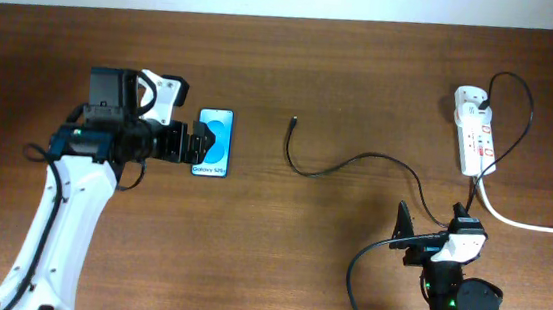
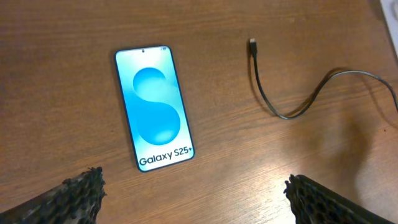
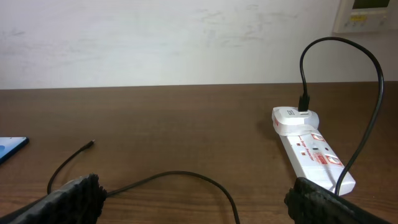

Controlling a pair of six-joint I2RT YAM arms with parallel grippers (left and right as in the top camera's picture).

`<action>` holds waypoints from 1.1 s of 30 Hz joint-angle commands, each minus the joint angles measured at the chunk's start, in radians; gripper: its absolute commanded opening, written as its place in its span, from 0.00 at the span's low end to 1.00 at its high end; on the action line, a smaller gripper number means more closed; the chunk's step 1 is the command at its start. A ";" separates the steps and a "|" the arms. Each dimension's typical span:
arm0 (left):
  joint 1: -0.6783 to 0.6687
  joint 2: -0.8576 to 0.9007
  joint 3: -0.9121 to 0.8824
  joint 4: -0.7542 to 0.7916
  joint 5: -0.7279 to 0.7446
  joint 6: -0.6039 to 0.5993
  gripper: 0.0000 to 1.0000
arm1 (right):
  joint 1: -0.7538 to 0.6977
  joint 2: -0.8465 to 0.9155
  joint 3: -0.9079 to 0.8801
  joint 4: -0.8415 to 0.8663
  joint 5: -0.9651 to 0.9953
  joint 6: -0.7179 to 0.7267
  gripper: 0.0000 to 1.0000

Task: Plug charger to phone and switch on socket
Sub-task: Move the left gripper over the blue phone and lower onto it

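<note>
A: Left gripper (image 2: pixel 196 194) is hovering spread wide just beside the phone (image 2: pixel 154 106), which is lying screen-up on the table (image 1: pixel 365 62).

B: Right gripper (image 3: pixel 196 198) is gaping empty. The charger (image 1: pixel 346 165) is lying loose between phone and socket (image 1: pixel 475 142), its tip apart from the phone.

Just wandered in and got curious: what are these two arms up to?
Nothing is being held right now. The left gripper hangs open right beside the Galaxy phone, which lies screen-up on the table. The black charger cable lies loose on the wood, with its plug tip free and apart from the phone. Its other end runs to the white power strip. The right gripper sits open, short of the strip, touching nothing.
</note>
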 commanded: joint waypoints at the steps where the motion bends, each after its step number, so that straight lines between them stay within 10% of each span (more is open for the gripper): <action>1: 0.002 0.011 0.030 0.028 0.035 0.011 0.99 | 0.009 -0.005 -0.005 -0.005 0.005 0.007 0.98; 13: -0.173 0.341 0.591 -0.348 -0.343 -0.159 1.00 | 0.009 -0.005 -0.005 -0.005 0.005 0.007 0.98; 33: -0.188 0.765 0.584 -0.293 -0.366 -0.109 0.99 | 0.009 -0.005 -0.005 -0.005 0.005 0.007 0.98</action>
